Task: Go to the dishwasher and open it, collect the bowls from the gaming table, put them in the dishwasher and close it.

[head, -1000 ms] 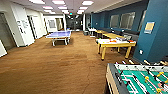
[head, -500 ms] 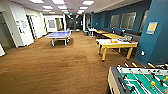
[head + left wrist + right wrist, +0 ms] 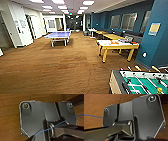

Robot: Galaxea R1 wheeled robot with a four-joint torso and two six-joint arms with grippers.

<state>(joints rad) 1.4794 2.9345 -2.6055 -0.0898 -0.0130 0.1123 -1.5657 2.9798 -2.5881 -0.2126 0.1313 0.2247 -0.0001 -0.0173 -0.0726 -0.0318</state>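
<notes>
Ahead | gaming table [image 3: 117,45], white top on yellow legs, stood right of centre on brown carpet [image 3: 57,67] by the blue wall [image 3: 160,37] | orange items on it, bowls unclear | foosball table [image 3: 140,82] nearest, lower right | ping-pong table [image 3: 58,35] far left | fingers' state: cannot tell.

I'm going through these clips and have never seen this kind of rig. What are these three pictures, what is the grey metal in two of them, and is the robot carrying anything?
The wide picture comes from a camera high on a wheeled two-armed robot, looking across a games room with brown flooring. Ahead on the right stands the white-topped gaming table with colourful items on it, too small to identify. A blue table-tennis table stands farther back, and a table-football table is nearest. The other two pictures come from cameras on the robot's wrists, pointing at the floor. The grey plates are robot parts. I cannot make out the fingers, so I cannot say whether anything is held.
</notes>
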